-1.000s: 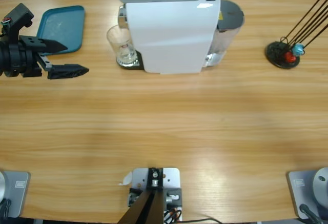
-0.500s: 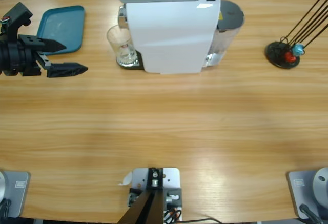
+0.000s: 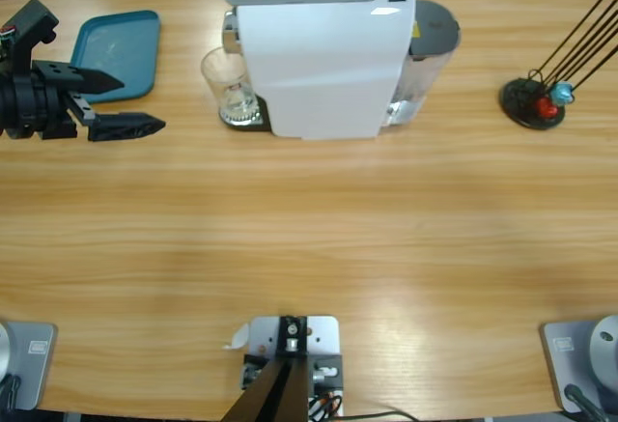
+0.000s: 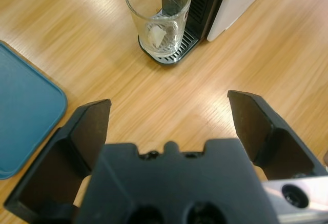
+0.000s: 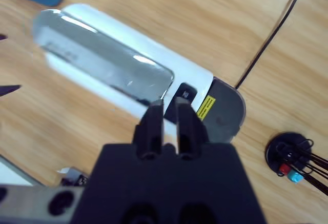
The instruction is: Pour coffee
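Your left gripper [image 3: 116,103] has its jaws spread wide and empty, left of the small clear glass [image 4: 158,19] on the white coffee machine's [image 3: 319,55] drip tray. Your right gripper [image 5: 166,124], jaws nearly together and empty, hangs above the machine; no coffee shows in the glass.

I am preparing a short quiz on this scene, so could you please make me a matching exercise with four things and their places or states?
Things:
1. clear glass
2. teal tray
3. left gripper
4. capsule holder

Places or states:
A. far right of the table
B. jaws wide open, holding nothing
C. on the coffee machine's drip grate
D. flat on the table near the left edge

Pairs: 1-C, 2-D, 3-B, 4-A
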`<move>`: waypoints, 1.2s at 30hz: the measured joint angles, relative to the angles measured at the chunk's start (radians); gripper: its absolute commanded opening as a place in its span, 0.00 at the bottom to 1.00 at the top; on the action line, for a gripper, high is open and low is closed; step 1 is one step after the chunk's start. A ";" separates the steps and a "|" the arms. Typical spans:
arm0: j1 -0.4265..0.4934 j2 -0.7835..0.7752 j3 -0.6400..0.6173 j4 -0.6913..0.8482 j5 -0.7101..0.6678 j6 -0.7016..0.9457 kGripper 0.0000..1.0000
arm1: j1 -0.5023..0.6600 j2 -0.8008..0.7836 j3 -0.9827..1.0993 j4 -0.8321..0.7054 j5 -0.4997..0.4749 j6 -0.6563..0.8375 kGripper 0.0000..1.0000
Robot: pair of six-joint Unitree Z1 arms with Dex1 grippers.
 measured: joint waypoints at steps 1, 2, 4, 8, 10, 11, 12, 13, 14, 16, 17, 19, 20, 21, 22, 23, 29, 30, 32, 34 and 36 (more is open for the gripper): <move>0.000 0.000 0.000 -0.002 0.000 0.000 1.00 | 0.006 -0.019 0.009 0.000 -0.009 0.000 1.00; 0.000 -0.001 0.000 -0.003 0.000 0.000 1.00 | 0.010 -0.034 0.014 0.000 -0.019 0.001 1.00; 0.000 -0.004 0.000 -0.004 0.000 -0.003 1.00 | 0.013 -0.039 0.014 0.000 -0.027 0.013 1.00; 0.000 -0.015 0.000 -0.004 0.000 -0.016 1.00 | 0.013 -0.031 0.005 -0.001 -0.033 0.045 1.00; 0.000 -0.023 0.000 -0.004 0.000 -0.017 1.00 | 0.013 -0.025 0.004 -0.001 -0.033 0.055 1.00; 0.000 -0.026 0.000 -0.004 0.000 -0.017 1.00 | 0.013 -0.022 0.004 -0.001 -0.033 0.060 1.00; 0.000 -0.028 0.000 -0.004 0.000 -0.017 1.00 | 0.013 -0.019 0.004 -0.001 -0.033 0.066 1.00; 0.000 -0.029 0.000 -0.004 0.000 -0.017 1.00 | 0.013 -0.017 0.004 -0.001 -0.034 0.068 1.00; 0.000 -0.029 0.000 -0.004 0.000 -0.017 1.00 | 0.013 -0.015 0.004 -0.001 -0.037 0.070 1.00; 0.000 -0.029 0.000 -0.004 0.000 -0.017 1.00 | 0.013 -0.013 0.004 -0.001 -0.040 0.072 1.00; 0.000 -0.029 0.000 -0.004 0.000 -0.017 1.00 | 0.013 -0.012 0.004 -0.001 -0.042 0.073 1.00; 0.000 -0.029 0.000 -0.004 0.000 -0.017 1.00 | 0.013 -0.012 0.004 -0.001 -0.042 0.073 1.00; 0.000 -0.029 0.000 -0.004 0.000 -0.017 1.00 | 0.013 -0.012 0.004 -0.001 -0.042 0.073 1.00; 0.000 -0.029 0.000 -0.004 0.000 -0.017 1.00 | 0.013 -0.012 0.004 -0.001 -0.042 0.073 1.00; 0.000 -0.032 0.000 -0.004 0.000 -0.017 1.00 | 0.013 -0.012 0.004 -0.001 -0.042 0.073 1.00; 0.000 -0.040 0.000 -0.004 0.000 -0.017 1.00 | 0.013 -0.014 0.004 -0.001 -0.042 0.073 1.00; 0.000 -0.124 0.000 0.029 0.000 -0.017 1.00 | 0.013 -0.140 0.122 0.009 -0.042 0.075 1.00; 0.000 -0.136 0.000 0.040 0.000 -0.017 1.00 | 0.014 -0.183 0.154 0.008 -0.042 0.075 1.00; -0.002 -0.164 0.006 0.054 -0.001 -0.017 1.00 | 0.017 -0.279 0.231 0.005 -0.042 0.075 1.00; -0.006 -0.196 0.017 0.060 -0.001 -0.017 1.00 | 0.020 -0.389 0.369 -0.021 -0.041 0.078 1.00; -0.009 -0.212 0.025 0.062 -0.001 -0.017 1.00 | 0.023 -0.520 0.592 -0.106 -0.027 0.083 1.00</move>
